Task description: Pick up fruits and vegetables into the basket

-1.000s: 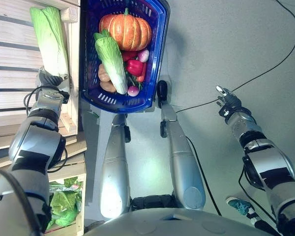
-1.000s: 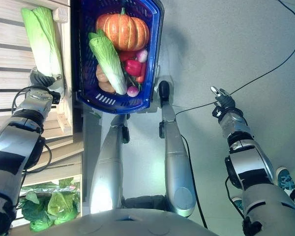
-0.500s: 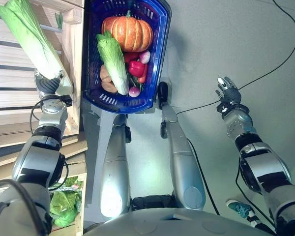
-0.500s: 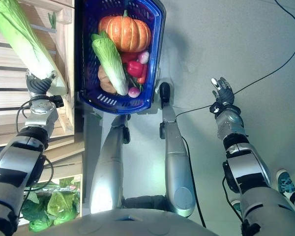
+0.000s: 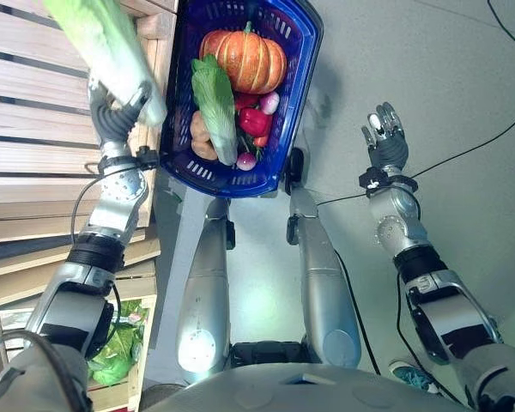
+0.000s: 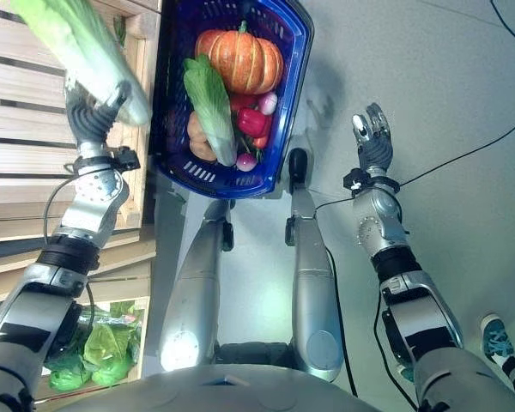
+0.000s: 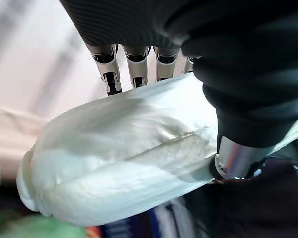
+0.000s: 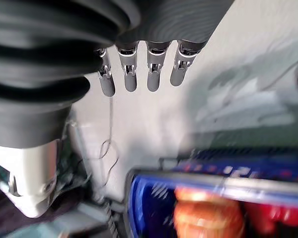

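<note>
My left hand (image 5: 113, 120) is shut on a long pale-green napa cabbage (image 5: 107, 41), gripping its white stem end (image 7: 124, 153) and holding it raised over the wooden crate, just left of the blue basket (image 5: 302, 51). The basket holds an orange pumpkin (image 5: 245, 60), another napa cabbage (image 5: 215, 103), a red pepper (image 5: 256, 122), radishes and a potato. My right hand (image 5: 384, 137) hangs open in the air over the grey floor, right of the basket, with its fingers (image 8: 131, 69) straight.
Wooden slatted crates (image 5: 34, 163) fill the left side. A lower crate holds leafy greens (image 6: 94, 348). Grey floor (image 5: 463, 86) lies to the right.
My left hand has carried the cabbage rightward, closer to the basket's left rim. My right hand has risen and moved left toward the basket. The camera view has shifted too.
</note>
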Controlling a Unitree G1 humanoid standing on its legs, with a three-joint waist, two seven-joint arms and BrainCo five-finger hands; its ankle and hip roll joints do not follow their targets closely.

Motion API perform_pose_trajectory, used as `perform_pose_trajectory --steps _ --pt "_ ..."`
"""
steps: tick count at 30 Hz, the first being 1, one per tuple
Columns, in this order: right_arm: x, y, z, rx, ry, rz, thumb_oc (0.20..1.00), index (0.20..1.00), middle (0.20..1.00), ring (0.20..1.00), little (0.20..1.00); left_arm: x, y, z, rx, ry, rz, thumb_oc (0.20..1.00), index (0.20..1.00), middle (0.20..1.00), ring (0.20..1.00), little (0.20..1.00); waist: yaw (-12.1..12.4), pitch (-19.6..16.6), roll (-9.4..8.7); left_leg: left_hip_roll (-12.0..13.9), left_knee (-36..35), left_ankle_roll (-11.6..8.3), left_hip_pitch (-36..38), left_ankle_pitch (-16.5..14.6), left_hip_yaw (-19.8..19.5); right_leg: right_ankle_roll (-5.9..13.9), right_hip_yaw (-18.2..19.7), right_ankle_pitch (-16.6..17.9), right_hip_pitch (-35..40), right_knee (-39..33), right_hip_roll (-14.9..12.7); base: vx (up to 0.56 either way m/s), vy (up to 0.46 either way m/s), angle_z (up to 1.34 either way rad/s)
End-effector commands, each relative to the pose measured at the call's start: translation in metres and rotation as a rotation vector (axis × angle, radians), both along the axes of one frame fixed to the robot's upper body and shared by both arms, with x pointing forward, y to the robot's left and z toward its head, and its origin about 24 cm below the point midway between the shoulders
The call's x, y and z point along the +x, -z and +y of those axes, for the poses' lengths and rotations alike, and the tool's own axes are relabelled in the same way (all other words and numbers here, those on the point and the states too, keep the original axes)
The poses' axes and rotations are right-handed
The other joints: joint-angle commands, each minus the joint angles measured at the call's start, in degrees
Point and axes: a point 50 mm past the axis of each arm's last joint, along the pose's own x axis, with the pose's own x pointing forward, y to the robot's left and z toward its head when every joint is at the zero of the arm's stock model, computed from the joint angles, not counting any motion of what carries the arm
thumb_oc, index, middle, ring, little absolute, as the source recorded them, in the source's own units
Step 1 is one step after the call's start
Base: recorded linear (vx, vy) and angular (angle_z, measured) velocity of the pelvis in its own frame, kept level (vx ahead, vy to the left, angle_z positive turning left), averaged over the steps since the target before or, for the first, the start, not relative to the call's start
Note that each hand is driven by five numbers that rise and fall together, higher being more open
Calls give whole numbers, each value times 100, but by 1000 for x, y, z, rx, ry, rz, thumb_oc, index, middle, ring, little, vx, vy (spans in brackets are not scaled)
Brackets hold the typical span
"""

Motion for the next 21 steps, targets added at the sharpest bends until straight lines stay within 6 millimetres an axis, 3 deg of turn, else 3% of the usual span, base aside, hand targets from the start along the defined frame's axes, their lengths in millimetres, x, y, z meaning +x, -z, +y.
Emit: perform_pose_trajectory --steps 1,7,8,11,21 --pt "-15 -18 -6 -32 7 -124 1000 1000 1000 1000 1000 -11 -15 -24 89 144 -93 200 200 200 200 200 -154 -167 418 -302 -743 102 123 345 5 172 -431 -857 410 387 310 0 0 0" --pt "-20 -29 0 -49 -39 -174 1000 1000 1000 1000 1000 -16 -22 -32 149 212 -102 200 200 200 200 200 -179 -167 447 -297 -774 117 139 365 41 185 -434 -842 422 369 298 4 9 -1" --pt "-27 -40 9 -80 -109 -238 1000 1000 1000 1000 1000 -23 -28 -44 234 319 -96 200 200 200 200 200 -202 -167 494 -294 -791 135 135 380 77 202 -434 -823 412 361 278 14 35 -2" --pt "-31 -47 17 -110 -172 -276 1000 1000 1000 1000 1000 -25 -30 -52 322 394 -60 200 200 200 200 200 -220 -167 504 -289 -826 138 148 403 105 223 -440 -791 431 323 262 5 14 0" --pt "-40 -66 45 -210 -416 -328 1000 1000 1000 1000 1000 -28 -23 -76 599 578 68 200 200 200 200 200 -288 -167 501 -238 -852 127 127 464 203 268 -419 -705 418 272 233 0 0 0"
